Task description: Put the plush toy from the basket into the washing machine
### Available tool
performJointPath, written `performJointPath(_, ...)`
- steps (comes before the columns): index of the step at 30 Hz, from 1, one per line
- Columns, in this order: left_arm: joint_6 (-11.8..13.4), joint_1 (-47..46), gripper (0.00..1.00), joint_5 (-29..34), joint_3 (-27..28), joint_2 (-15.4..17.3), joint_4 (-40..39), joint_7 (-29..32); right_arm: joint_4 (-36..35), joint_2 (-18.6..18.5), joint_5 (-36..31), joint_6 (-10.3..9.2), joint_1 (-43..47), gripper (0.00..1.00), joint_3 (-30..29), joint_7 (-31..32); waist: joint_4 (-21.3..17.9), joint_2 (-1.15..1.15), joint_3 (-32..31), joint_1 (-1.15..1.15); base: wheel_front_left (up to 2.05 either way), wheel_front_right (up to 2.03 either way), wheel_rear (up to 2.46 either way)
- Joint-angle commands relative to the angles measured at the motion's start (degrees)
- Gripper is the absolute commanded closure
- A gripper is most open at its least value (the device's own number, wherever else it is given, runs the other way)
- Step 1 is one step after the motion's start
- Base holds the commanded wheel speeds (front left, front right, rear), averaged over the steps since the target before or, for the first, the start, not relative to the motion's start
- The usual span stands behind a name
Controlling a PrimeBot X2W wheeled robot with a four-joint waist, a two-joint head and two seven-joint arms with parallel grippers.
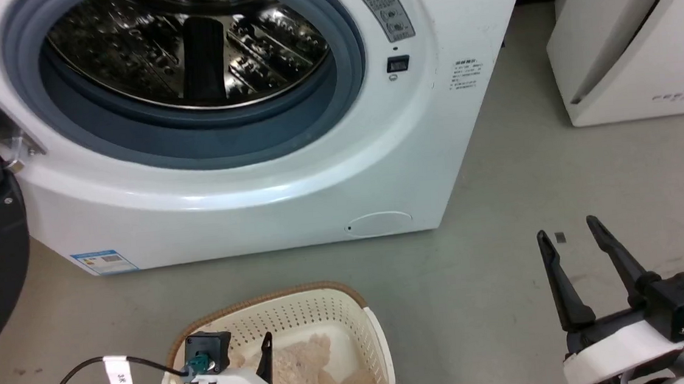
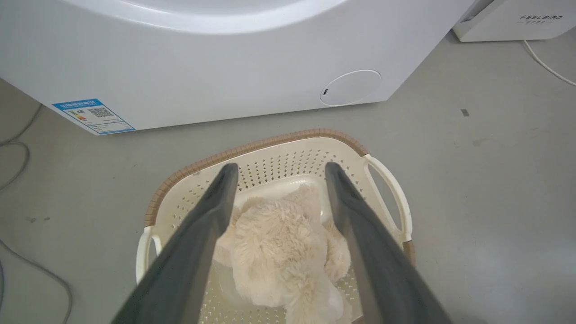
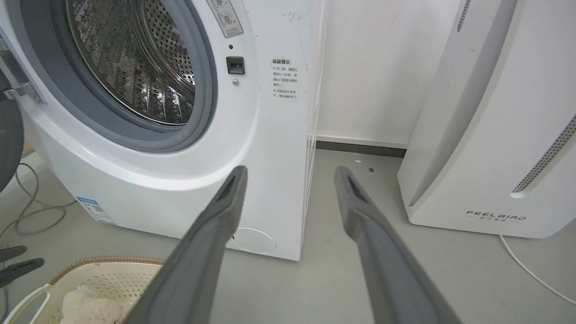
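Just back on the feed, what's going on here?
The left claw hangs open over the toy in the basket, a finger to each side in its wrist view; no grip yet. The right claw is open, holding nothing, above the floor. The washer stands open, nothing visible in the drum.

Fluffy plush toy (image 2: 279,243) in perforated plastic basket (image 2: 288,164); washing machine (image 1: 292,177) glossy white, drum (image 1: 184,46) shiny steel.
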Motion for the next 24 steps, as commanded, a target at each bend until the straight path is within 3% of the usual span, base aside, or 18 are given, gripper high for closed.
performJointPath(1,-0.18,-1.79,0.00,-0.83,-0.60,0.32,2.05,-0.32,-0.69,0.00,0.59,-0.03,-1.44,0.00,0.04,-0.59,-0.39,0.00,1.03,0.00,0.00,0.00,0.00)
performJointPath(18,-2.54,-7.89,0.00,-3.01,-5.54,1.73,14.92,6.32,-1.83,0.00,2.10,-0.04,-3.47,0.00,1.18,-2.85,-2.99,0.00,8.57,0.00,0.00,0.00,0.00)
performJointPath(24,-2.13,-9.87,0.00,-3.78,-6.85,2.58,18.58,8.45,-2.58,0.00,2.02,-0.04,-4.15,0.00,2.18,-3.57,-4.08,0.00,11.09,0.00,0.00,0.00,0.00)
